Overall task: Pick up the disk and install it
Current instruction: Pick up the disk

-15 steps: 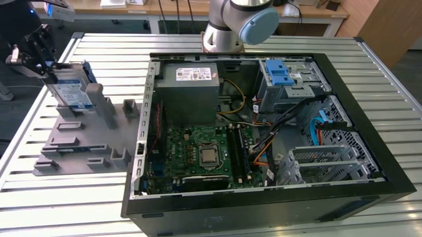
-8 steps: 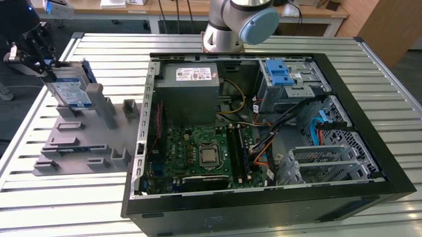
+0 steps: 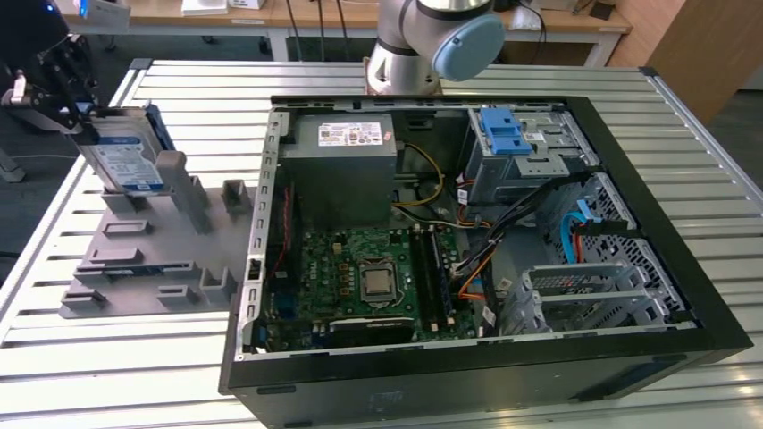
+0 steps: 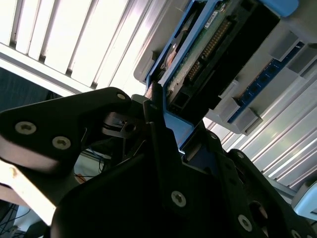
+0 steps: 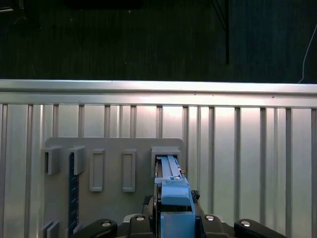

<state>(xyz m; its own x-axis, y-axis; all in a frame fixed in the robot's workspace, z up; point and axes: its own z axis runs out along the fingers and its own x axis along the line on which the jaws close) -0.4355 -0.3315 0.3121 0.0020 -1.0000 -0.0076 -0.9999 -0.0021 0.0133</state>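
The disk (image 3: pixel 123 156), silver-grey with a blue-and-white label and blue rails, stands on edge at the far end of the grey holder plate (image 3: pixel 155 259), on the exterior view's left. My gripper (image 3: pixel 81 112) is shut on its upper end. Whether the lower edge still rests in the plate's slot is unclear. In the first wrist view the disk (image 5: pixel 172 193) appears edge-on between the gripper's fingers (image 5: pixel 173 225), just over a slot (image 5: pixel 166 153). The second wrist view shows its green circuit-board underside (image 4: pixel 208 44) and a black finger (image 4: pixel 158 144) against the blue rail.
An open computer case (image 3: pixel 667 268) lies on the slatted metal table (image 3: pixel 107 366), on the exterior view's right. Inside are a grey power-supply box (image 3: pixel 346 170), a motherboard (image 3: pixel 370 277) and a metal cage with a blue latch (image 3: pixel 513 134). The arm's base (image 3: pixel 430 45) stands behind the case.
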